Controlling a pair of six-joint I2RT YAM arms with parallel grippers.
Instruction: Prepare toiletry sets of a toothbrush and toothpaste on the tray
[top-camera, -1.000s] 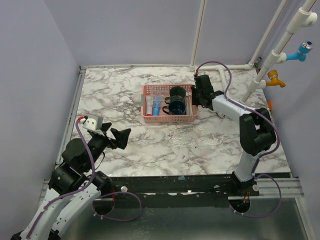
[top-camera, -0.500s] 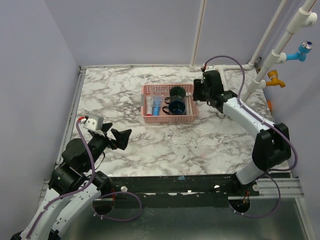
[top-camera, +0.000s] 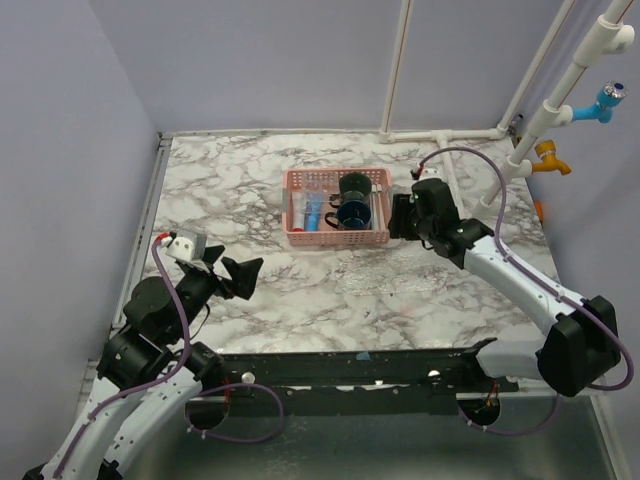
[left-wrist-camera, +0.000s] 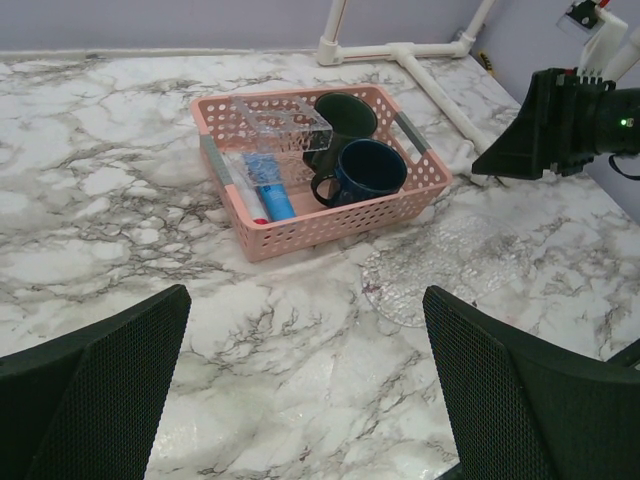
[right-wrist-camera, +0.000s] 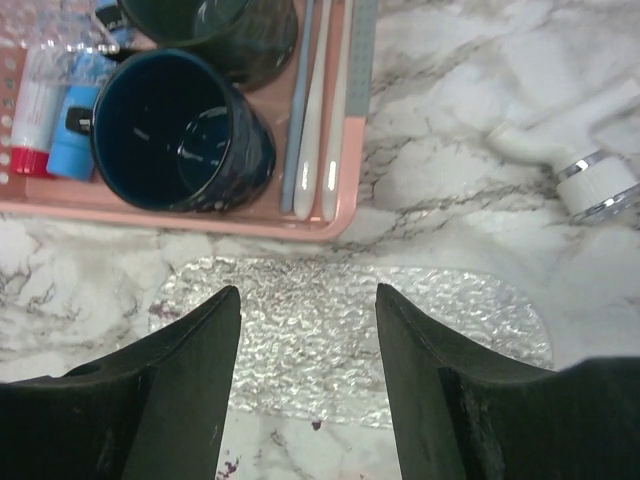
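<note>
A pink basket (top-camera: 338, 236) holds a navy mug (right-wrist-camera: 180, 130), a dark green mug (right-wrist-camera: 215, 30), blue tubes (right-wrist-camera: 75, 145) and, along its right wall, a light-blue toothbrush (right-wrist-camera: 297, 110) beside a white one (right-wrist-camera: 318, 110). The clear tray (right-wrist-camera: 350, 340) lies flat on the marble just in front of the basket, with nothing on it. My right gripper (right-wrist-camera: 308, 300) hangs open over the tray's far edge, near the basket's right end, holding nothing. At the near left, my left gripper (left-wrist-camera: 305, 295) is wide open and empty, well short of the basket (left-wrist-camera: 330, 215).
A clear plastic box (left-wrist-camera: 282, 125) and a red-capped tube (right-wrist-camera: 35, 110) also sit in the basket. White pipes (top-camera: 450, 135) run along the back right, with a pipe fitting (right-wrist-camera: 570, 150) lying right of the basket. Walls close the table's left and back sides.
My right arm has drawn back from the basket's right end toward the near side, and its jaws have opened. The left arm has not moved.
</note>
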